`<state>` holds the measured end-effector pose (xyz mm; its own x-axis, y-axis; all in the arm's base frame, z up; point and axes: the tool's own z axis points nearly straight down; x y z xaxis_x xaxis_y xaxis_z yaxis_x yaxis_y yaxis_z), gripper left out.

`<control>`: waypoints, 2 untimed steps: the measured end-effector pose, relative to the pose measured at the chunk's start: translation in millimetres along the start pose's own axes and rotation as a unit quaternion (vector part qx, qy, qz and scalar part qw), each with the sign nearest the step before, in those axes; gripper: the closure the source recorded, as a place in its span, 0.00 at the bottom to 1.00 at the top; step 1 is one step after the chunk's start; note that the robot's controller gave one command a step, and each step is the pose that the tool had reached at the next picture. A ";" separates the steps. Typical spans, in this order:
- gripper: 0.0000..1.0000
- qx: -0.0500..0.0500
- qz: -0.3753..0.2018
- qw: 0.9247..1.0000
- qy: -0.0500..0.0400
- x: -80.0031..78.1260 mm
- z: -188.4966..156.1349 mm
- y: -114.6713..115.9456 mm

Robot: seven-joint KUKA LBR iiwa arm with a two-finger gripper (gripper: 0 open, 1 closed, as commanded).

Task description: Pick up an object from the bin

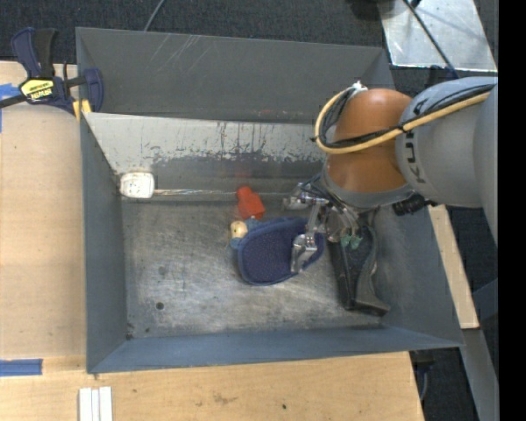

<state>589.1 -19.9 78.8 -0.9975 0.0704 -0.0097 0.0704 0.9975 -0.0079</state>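
Camera view from above, gripper [305, 246] low at the arm-side edge of a dark blue, rounded fabric pouch [263, 253] lying mid-floor in the bin [103, 261], perhaps touching it, open or closed cannot be told, orange block [249, 203] and cream ball [238, 229] just beside the pouch.

view: camera view | position: above the grey bin [237, 82], somewhat to one side | facing: down into the bin floor | range: fairly near, whole bin in frame with its surround | arm [456, 143] enters from right
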 end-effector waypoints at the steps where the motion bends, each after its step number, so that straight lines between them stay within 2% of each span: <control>1: 1.00 -0.001 0.000 1.000 0.002 0.5 -0.8 0.8; 2: 1.00 -0.004 0.000 1.000 0.001 -2.5 -50.0 -0.7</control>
<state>591.1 -20.3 128.8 -0.9975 0.0707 -0.0083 0.0707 0.9975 -0.0008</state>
